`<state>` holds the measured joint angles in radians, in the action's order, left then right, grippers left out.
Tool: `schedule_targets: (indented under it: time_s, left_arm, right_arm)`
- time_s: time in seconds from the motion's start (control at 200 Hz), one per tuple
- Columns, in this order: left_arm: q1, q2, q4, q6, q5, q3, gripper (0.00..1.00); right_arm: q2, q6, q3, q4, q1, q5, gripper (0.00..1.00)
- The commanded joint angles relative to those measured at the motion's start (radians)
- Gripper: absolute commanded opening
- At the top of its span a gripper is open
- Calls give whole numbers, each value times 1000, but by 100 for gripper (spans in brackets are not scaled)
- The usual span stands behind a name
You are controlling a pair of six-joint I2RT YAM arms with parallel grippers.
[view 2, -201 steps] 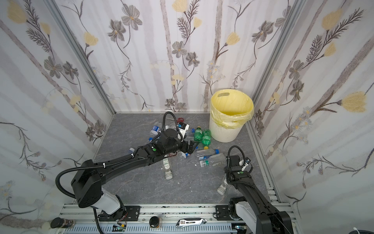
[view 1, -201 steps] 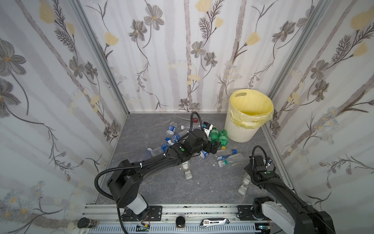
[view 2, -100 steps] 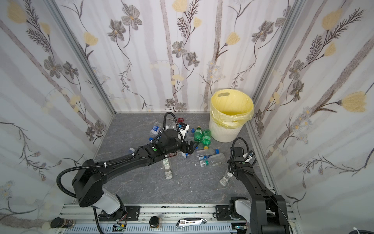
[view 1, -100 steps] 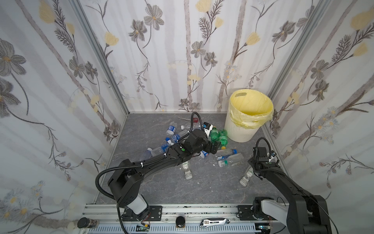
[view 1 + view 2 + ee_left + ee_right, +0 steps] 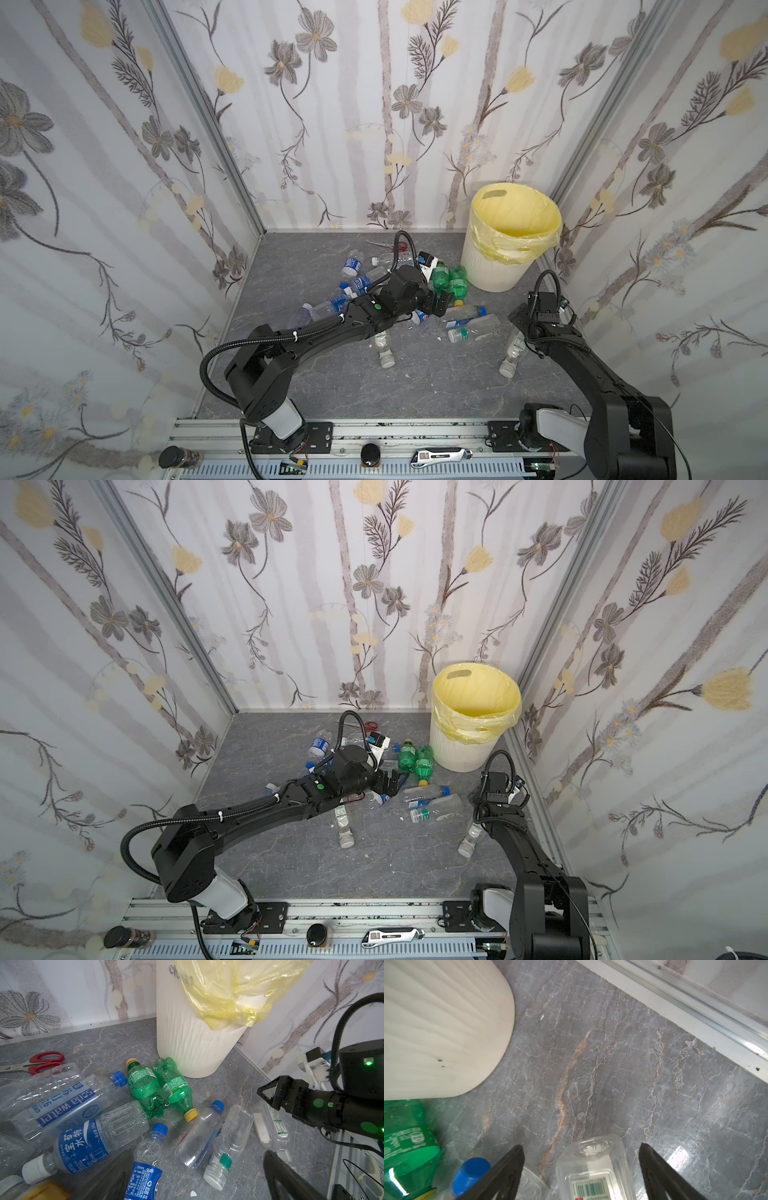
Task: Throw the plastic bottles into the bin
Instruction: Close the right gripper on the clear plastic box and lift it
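Right pincer (image 5: 580, 1146) released, jaws wide astride the base end of a clear barcode-labelled plastic bottle (image 5: 593, 1167) lying on the grey bench (image 5: 612, 1064), long axis near-to-far, ribbed white bin (image 5: 436, 1032) beyond, far-left.

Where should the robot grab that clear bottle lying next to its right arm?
Across the labelled middle of the clear bottle, coming from above. It lies flat on the floor, its long sides free, and the open right pincer straddles it.
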<state>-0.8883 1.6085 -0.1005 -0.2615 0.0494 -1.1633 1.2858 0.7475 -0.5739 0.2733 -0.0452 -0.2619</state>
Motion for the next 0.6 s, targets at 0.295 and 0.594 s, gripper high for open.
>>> schedule_targets:
  time_s: [0.295, 0.594]
  left_arm:
    - [-11, 17, -16, -4, 11, -16, 100]
    - [-14, 12, -16, 1, 5, -12, 100]
  right_arm:
    - [-163, -2, 157, 4, 21, 82, 96]
    - [-109, 16, 189, -64, 39, 123, 86]
